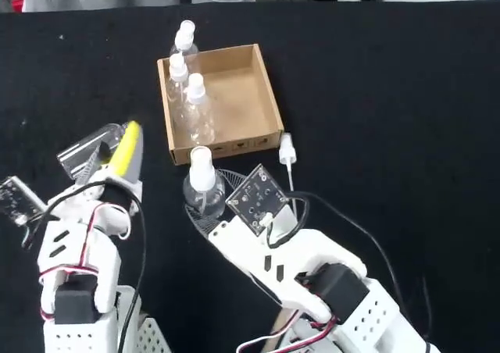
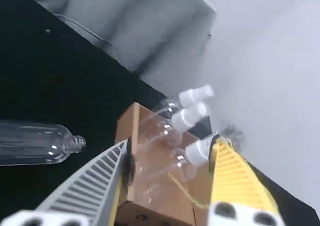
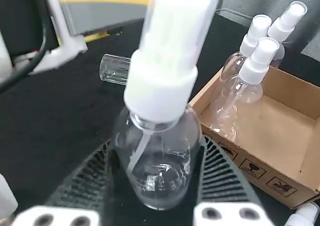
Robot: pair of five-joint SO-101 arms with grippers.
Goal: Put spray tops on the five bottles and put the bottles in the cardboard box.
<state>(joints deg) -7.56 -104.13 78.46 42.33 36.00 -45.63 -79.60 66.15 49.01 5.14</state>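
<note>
Upright capped bottle (image 3: 159,151) is being grasped by right pincer (image 3: 157,183); left pincer (image 2: 171,153) is being held released near a lying uncapped bottle (image 2: 35,143).

Clear uncapped plastic bottle (image 2: 35,142): we log its base cut off at the left wrist view's edge. In the high view, the left gripper (image 1: 117,140) partly hides it. Loose white spray top (image 3: 307,215) and brown cardboard box (image 3: 250,168): both clipped by the right wrist view's border.
</note>
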